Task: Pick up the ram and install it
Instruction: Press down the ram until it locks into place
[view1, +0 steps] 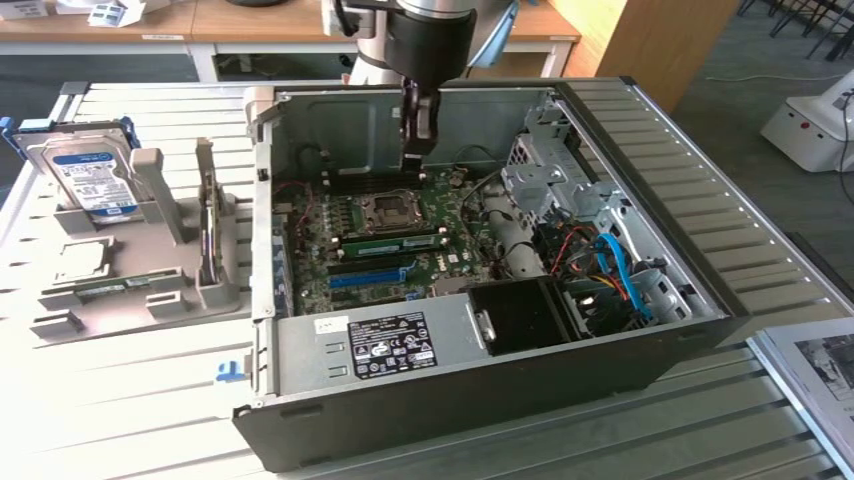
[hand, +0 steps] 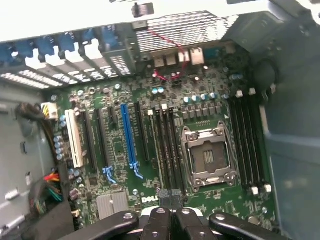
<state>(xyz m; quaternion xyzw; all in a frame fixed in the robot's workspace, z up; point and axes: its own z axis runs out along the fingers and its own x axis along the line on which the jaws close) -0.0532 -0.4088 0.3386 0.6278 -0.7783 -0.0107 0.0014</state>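
My worktop (view1: 120, 400) is a pale surface of ribbed metal slats. An open black computer case (view1: 534, 380) lies on its side across the middle. Toward the exterior view's left stands a grey holder stand (view1: 147, 290) carrying a hard drive (view1: 91, 175). A small blue clip (view1: 227, 372) lies just beside the case's near corner.

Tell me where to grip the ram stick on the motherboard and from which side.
Grip the ram by its upper long edge, mid-length, from straight above, jaws across its thin faces. It seems to stand on edge in a slot beside the CPU socket, leaving only that edge free.
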